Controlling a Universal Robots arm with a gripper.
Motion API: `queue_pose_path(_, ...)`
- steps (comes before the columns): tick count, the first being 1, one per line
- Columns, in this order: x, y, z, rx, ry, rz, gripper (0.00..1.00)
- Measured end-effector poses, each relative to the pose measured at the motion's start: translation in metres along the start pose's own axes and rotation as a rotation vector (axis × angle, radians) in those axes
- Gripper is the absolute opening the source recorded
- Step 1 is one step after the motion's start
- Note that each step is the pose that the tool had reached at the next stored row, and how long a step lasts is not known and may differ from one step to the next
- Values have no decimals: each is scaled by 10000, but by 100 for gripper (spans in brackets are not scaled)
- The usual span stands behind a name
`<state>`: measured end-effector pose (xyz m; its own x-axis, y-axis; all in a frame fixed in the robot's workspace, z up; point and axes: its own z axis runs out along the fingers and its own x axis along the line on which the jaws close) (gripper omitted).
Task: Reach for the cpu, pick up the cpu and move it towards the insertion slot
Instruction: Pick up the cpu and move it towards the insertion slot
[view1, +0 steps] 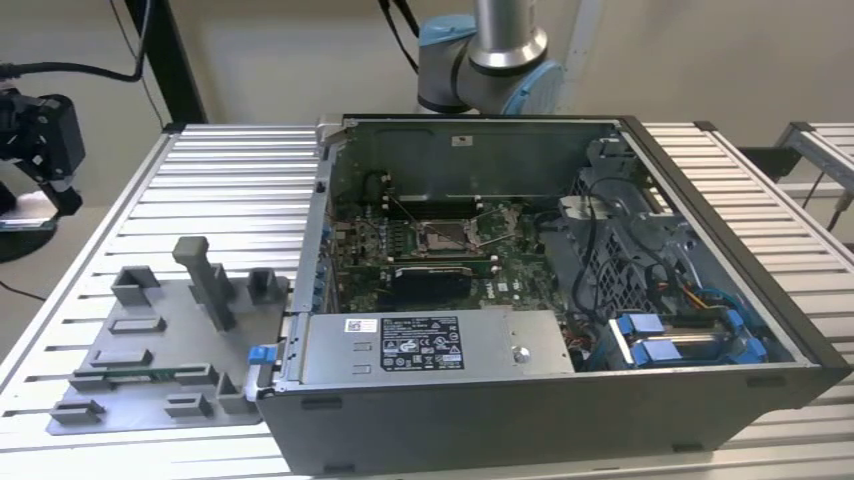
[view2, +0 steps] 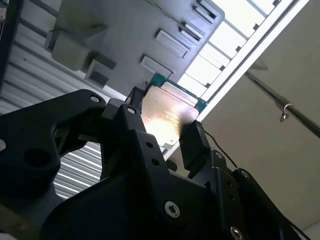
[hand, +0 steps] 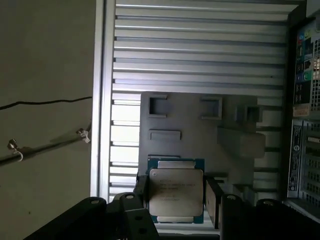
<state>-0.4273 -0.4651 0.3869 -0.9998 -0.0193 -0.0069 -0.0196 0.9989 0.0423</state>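
In both wrist views my gripper is shut on the cpu, a thin square chip with a silver face and a greenish rim. One black finger presses each side of the chip. The cpu hangs above the grey fixture plate, apart from it, near the table's edge. In the exterior view the black gripper is at the far left, well away from the computer. The insertion slot, a shiny metal-framed socket with a wire lever, lies on the green board inside the open case.
The open computer case stands on the slatted metal table. Its high walls surround the board, with a long grey labelled box at the front. The fixture plate carries grey blocks and a tall post. The floor lies beyond the table edge.
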Motion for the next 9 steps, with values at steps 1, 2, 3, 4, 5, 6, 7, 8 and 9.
queue_pose_path(1, -27, -1, -1, 1, 6, 1, 0)
queue_pose_path(2, -51, -3, -1, 1, 11, 1, 0)
queue_pose_path(3, -75, -4, 0, 1, 16, 1, 0)
queue_pose_path(4, -99, -6, 0, 0, 19, 1, 0)
queue_pose_path(5, -122, -7, 0, 0, 25, 1, 0)
queue_pose_path(6, -143, -9, 0, -1, 28, 0, 0)
queue_pose_path(7, -166, -10, 1, 0, 33, 1, 0)
queue_pose_path(8, -188, -12, 0, 0, 37, 1, 0)
queue_pose_path(9, -209, -14, 1, 0, 41, 1, 0)
